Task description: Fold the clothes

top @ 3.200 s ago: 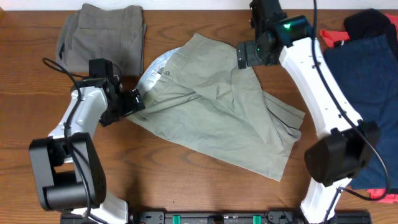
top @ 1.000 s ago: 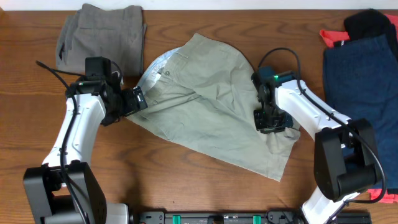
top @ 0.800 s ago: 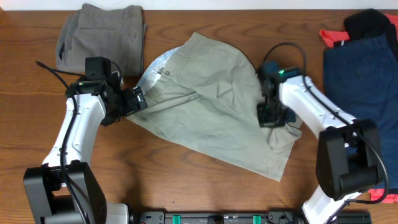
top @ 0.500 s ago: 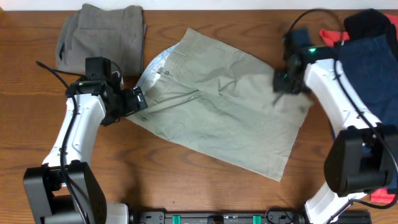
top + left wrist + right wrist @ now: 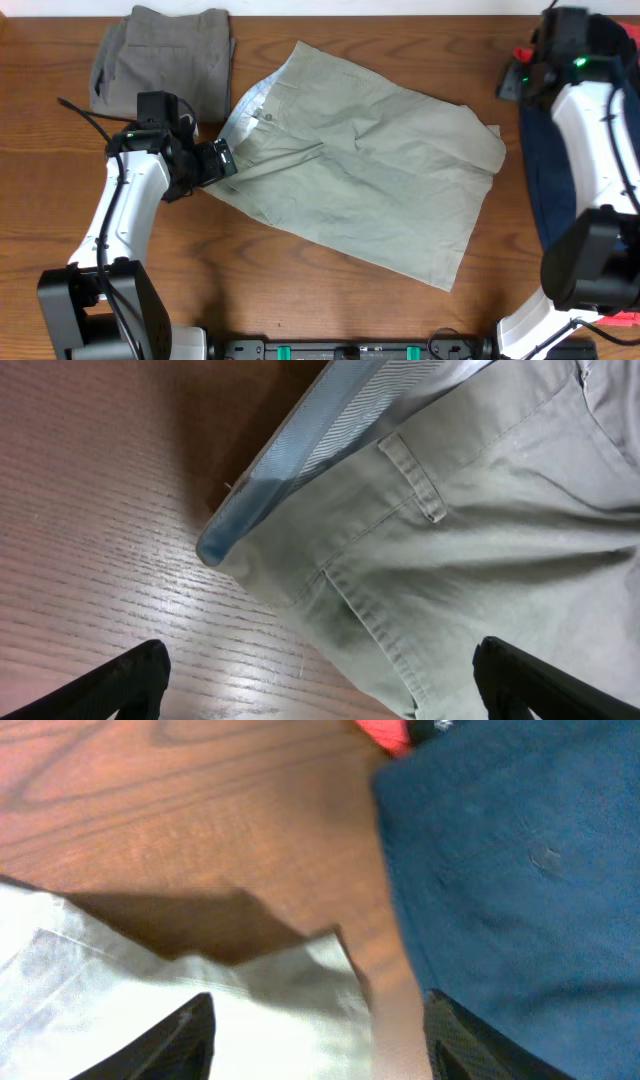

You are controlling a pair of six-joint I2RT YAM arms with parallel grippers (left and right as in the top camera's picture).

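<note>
Khaki shorts [image 5: 360, 160], left pincer [image 5: 320, 660], right pincer [image 5: 318, 1015] agape, empty

Table: brown wood-grain top [image 5: 300, 290], lying under everything.
Red piece: bright red fabric [image 5: 522, 52] at the far right, kind unclear.
Rail: black bar [image 5: 350, 351] with green clips, along the near edge.

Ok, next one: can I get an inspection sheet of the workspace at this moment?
Surface: wooden table, no spills seen.
Job's things: khaki shorts spread flat at centre, blue waistband lining showing; grey-olive shorts folded at back left; navy shorts at right, partly under the right arm.
Clutter: red cloth by the navy shorts.
Grippers: left pincer open over the khaki waistband corner; right pincer open, empty.
Cables: black cable looping off the left arm.
Surroundings: black rail along the near edge.
</note>
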